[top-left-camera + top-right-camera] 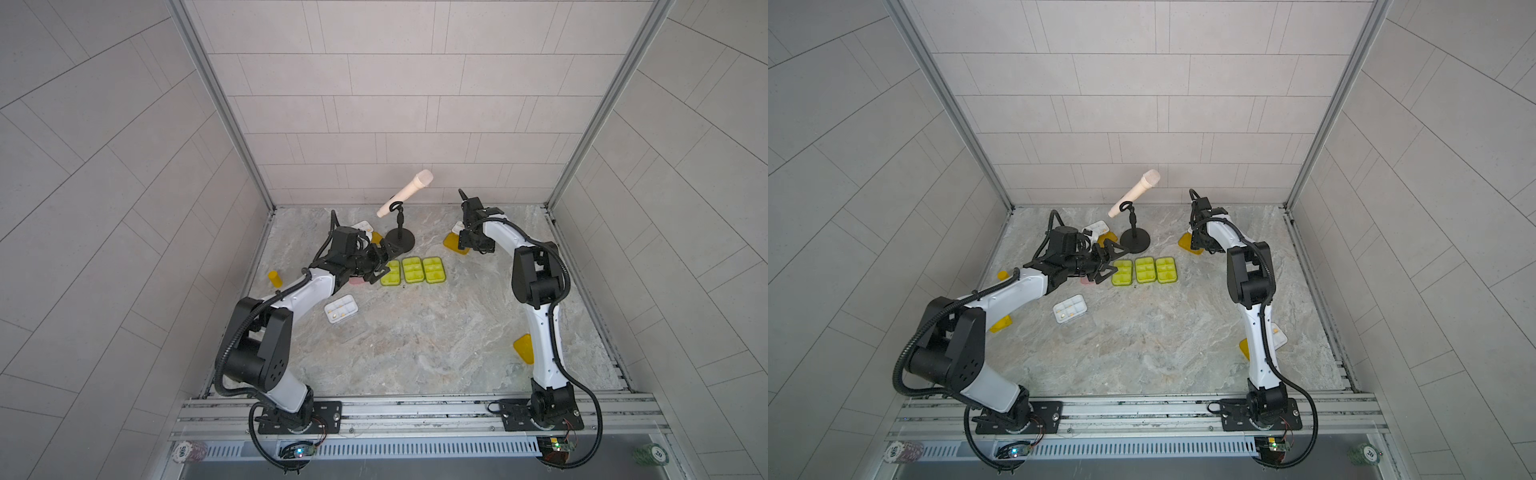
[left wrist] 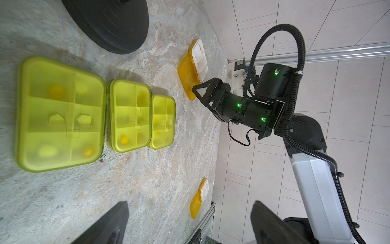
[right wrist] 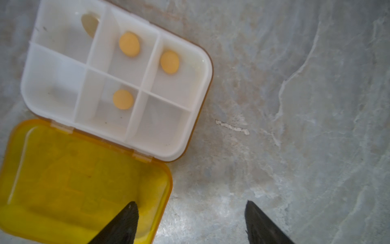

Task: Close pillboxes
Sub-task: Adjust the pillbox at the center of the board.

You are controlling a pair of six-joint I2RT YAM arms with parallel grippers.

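Left claw (image 2: 190, 202): wide apart, empty | right claw (image 3: 191, 202): apart, straddling pillbox lid (image 3: 73, 179) edge

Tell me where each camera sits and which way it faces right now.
Top views: high over the front rail, looking down and back at the table; left arm and right arm show whole.
Left wrist: on the left arm, looking low across three shut green pillboxes toward the right arm; left gripper tips show, open.
Right wrist: on the right arm, looking down at an open orange pillbox; right gripper tips open, one over the lid.
Shared: every view shows that orange pillbox.
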